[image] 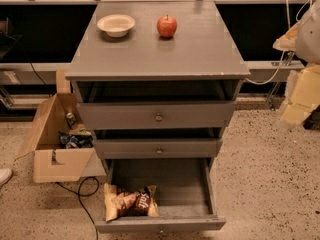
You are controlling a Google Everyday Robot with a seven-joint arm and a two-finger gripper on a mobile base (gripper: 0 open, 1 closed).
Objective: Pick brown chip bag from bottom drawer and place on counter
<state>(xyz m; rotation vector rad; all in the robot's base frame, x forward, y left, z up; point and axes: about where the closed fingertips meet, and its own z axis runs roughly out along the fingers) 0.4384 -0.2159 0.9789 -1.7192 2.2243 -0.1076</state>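
The brown chip bag point(131, 201) lies flat in the front left corner of the bottom drawer point(182, 186), which is pulled wide open. The counter point(160, 54) is the grey top of the cabinet, above all three drawers. My gripper point(296, 106) shows as a pale yellow, blurred shape at the right edge of the view. It hangs higher than the counter, well to the right of the cabinet and far from the bag. It holds nothing that I can see.
A white bowl point(116, 25) and a red apple point(167, 26) stand at the back of the counter. The top drawer point(157, 116) and the middle drawer point(157, 148) are slightly out. A cardboard box point(55, 151) with packets and a floor cable point(82, 189) lie left of the cabinet.
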